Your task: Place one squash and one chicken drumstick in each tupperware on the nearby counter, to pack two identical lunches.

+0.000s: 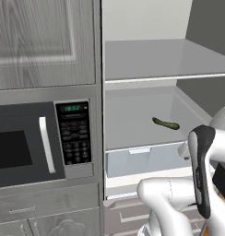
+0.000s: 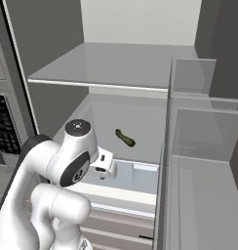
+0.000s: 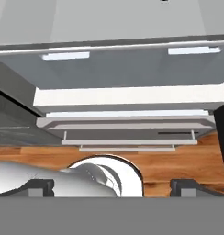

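Jaws [image 3: 112, 188] wide apart and empty, hung low before the open fridge's drawers, with the zucchini-like squash [image 1: 166, 123] lying alone on the shelf [image 1: 133, 124] above and beyond, so fetching is the step; next I must rise, reach in over it.

The white arm rises folded at its dark-jointed elbow, forearm reaching forward and bending down at the wrist, so the gripper [image 3: 112, 187] points low with its two dark finger tips [image 3: 40, 186] spread wide apart, holding nothing
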